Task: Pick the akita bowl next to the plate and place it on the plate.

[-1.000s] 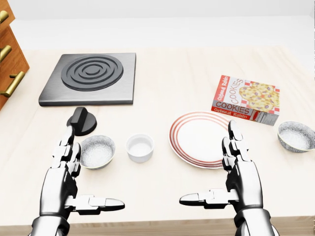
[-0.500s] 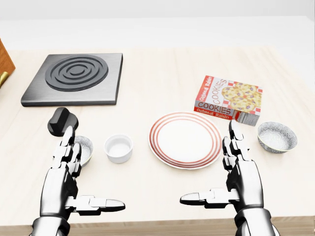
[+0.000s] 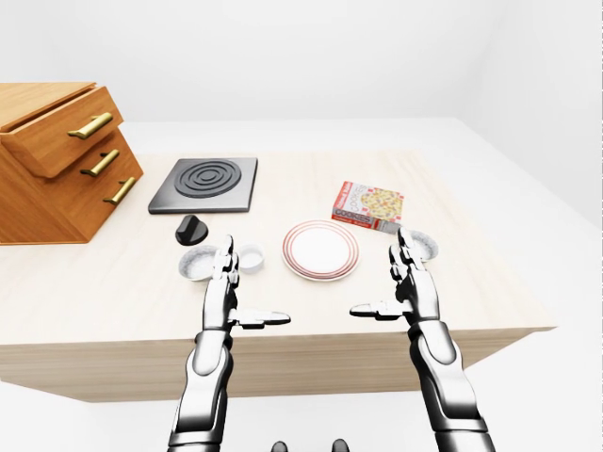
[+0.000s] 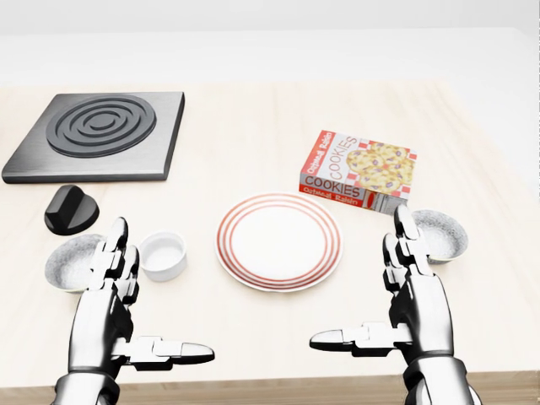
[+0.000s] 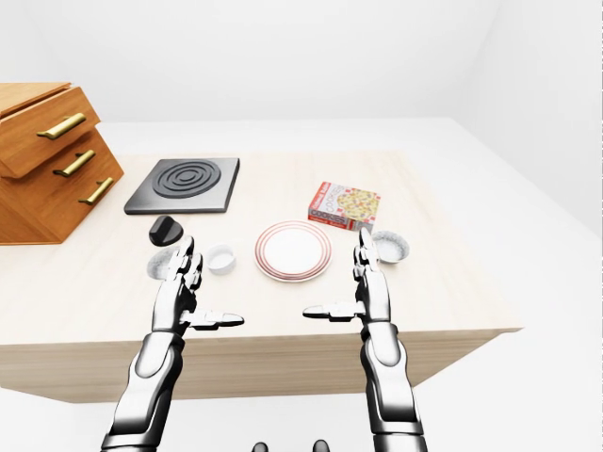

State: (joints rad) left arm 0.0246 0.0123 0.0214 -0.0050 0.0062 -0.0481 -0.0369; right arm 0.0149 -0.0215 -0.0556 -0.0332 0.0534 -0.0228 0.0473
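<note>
A white plate with red rings (image 4: 279,241) lies in the middle of the wooden table (image 4: 253,110) in the head view. One grey speckled bowl (image 4: 442,234) sits just right of the plate, partly hidden behind my right hand's fingertips (image 4: 405,226). A second speckled bowl (image 4: 69,261) sits far left, beyond a white ramekin (image 4: 163,254). My left hand (image 4: 160,295) and right hand (image 4: 363,283) hover open near the table's bottom edge, thumbs pointing inward, holding nothing.
A cookies box (image 4: 359,172) lies above and to the right of the plate. A black stove burner (image 4: 97,135) and a black knob (image 4: 70,209) are at the left. A wooden drawer cabinet (image 3: 57,160) stands on the table's far left.
The whole picture has slid left, so the camera has moved right. The plate now sits between my hands. Both hands keep the same open pose.
</note>
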